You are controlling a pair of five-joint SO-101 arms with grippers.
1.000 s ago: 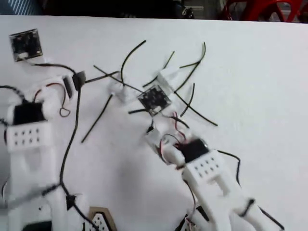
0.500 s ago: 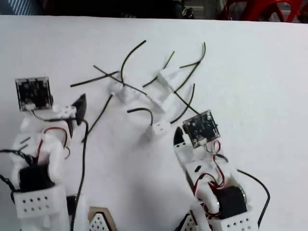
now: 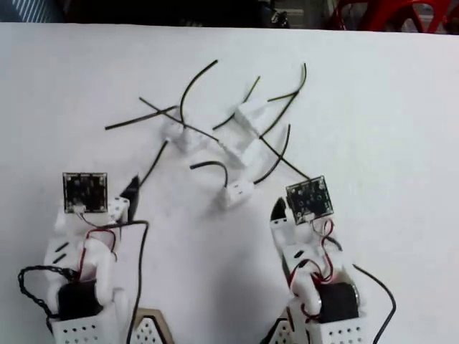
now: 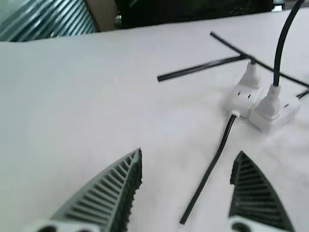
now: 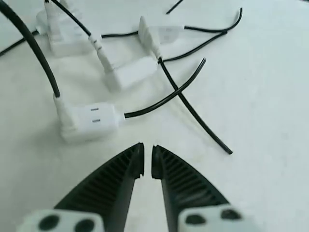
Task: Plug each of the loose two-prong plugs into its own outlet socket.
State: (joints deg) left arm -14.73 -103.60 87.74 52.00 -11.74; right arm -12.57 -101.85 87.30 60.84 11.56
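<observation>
On the white tabletop [image 3: 387, 107], the outlet sockets [image 3: 247, 115] and their black cords [image 3: 192, 82] lie bunched in the middle. The left pincer [image 4: 188, 157] is spread wide near them. The right pincer [image 5: 147, 152] is pressed together, close to the nearest socket [image 5: 94, 121].

Bright, even light, perhaps from overhead, washes the white table [image 3: 401, 107] nearly to glare, leaving faint soft shadows.

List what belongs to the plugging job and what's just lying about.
Job: near socket, far white sockets, plugs, black cords.
Lying about: red frame, striped panel, both beyond the table.
</observation>
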